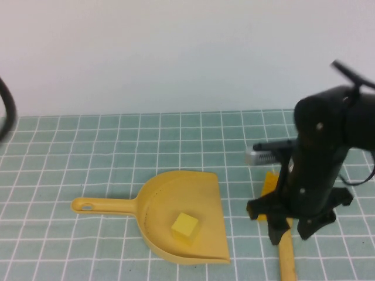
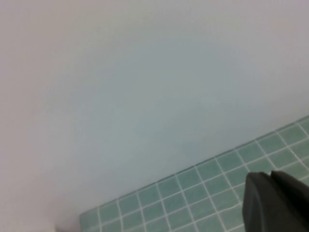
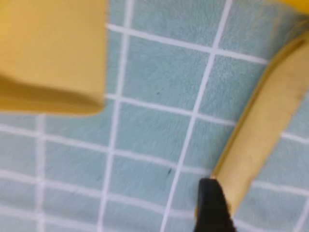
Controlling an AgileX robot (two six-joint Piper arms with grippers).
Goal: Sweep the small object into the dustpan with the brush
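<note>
Fingers, right gripper [image 1: 291,229]: spread apart, pointing down, hovering well above the brush handle; one dark fingertip [image 3: 212,208] is in view over the handle.
Fingers, left gripper [image 2: 275,203]: closed, holding nothing, near the wall over the tiled bench [image 1: 88,146].
Brush, one: long tan-yellow plastic handle [image 1: 286,252] lying flat on the bench, right of the dustpan; bristle end mostly hidden by the arm.
Dustpan, one: mustard-yellow plastic scoop [image 1: 170,193], handle pointing left, flat on the green tiles.
Small object, one: pale-yellow foam-like cube [image 1: 185,225] resting inside the scoop.
</note>
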